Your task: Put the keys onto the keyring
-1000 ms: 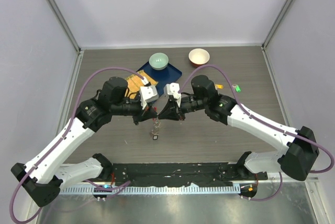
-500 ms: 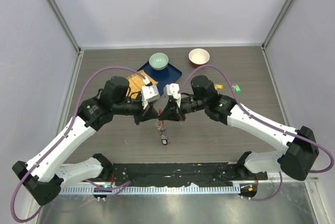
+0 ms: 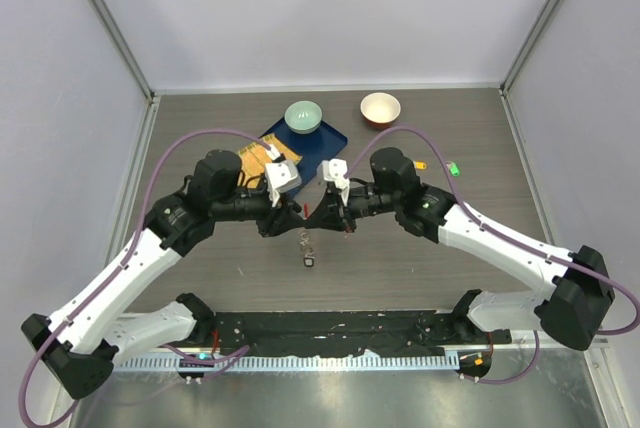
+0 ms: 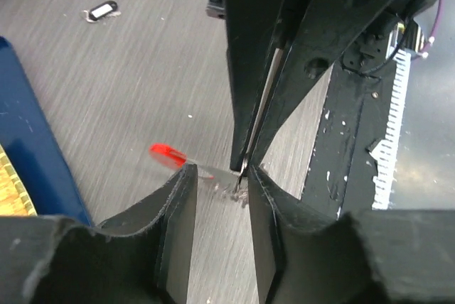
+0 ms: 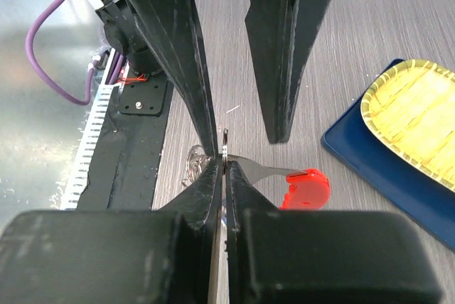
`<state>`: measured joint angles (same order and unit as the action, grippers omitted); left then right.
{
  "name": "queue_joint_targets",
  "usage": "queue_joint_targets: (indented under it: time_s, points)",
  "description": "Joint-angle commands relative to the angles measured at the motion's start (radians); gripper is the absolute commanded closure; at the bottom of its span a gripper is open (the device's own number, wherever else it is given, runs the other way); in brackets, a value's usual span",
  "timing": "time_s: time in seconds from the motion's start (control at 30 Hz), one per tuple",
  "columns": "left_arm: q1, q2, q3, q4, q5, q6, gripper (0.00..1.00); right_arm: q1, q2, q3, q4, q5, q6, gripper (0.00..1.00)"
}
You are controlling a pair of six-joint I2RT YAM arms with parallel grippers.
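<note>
Pinching the thin wire of the keyring (image 3: 307, 248) with the right gripper (image 5: 220, 167), jaws fully together. Holding nothing with the left gripper (image 4: 219, 197): jaws parted, straddling that pinch. Got a red-headed key (image 5: 304, 189) sticking sideways out of the pinch, lying near level, head toward the blue tray (image 5: 352, 137). Can see the rest of the bunch dangling just below both grippers, over the table (image 3: 420, 258).

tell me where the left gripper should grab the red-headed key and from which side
Take the red-headed key by its red plastic head: it is the widest part and juts free toward the blue tray, while the right gripper pinches the keyring at its blade end. The left gripper should probably shift tray-ward and close across the head.
</note>
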<state>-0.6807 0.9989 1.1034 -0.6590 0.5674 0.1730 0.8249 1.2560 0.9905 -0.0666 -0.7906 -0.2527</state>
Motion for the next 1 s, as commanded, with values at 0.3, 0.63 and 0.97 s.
queue_joint_targets:
  time_s: [0.3, 0.63, 0.97]
  points:
    - [-0.003, -0.359, -0.568, 1.008, -0.225, -0.478, 0.52, -0.03, -0.205, -0.291, 0.565, 0.116, 0.297, 0.99]
    - [-0.002, -0.273, -0.616, 1.211, -0.075, -0.564, 0.52, -0.038, -0.253, -0.366, 0.697, 0.149, 0.377, 0.99]
    - [0.012, -0.307, -0.666, 1.236, -0.126, -0.598, 0.56, -0.073, -0.28, -0.409, 0.758, 0.191, 0.434, 0.99]
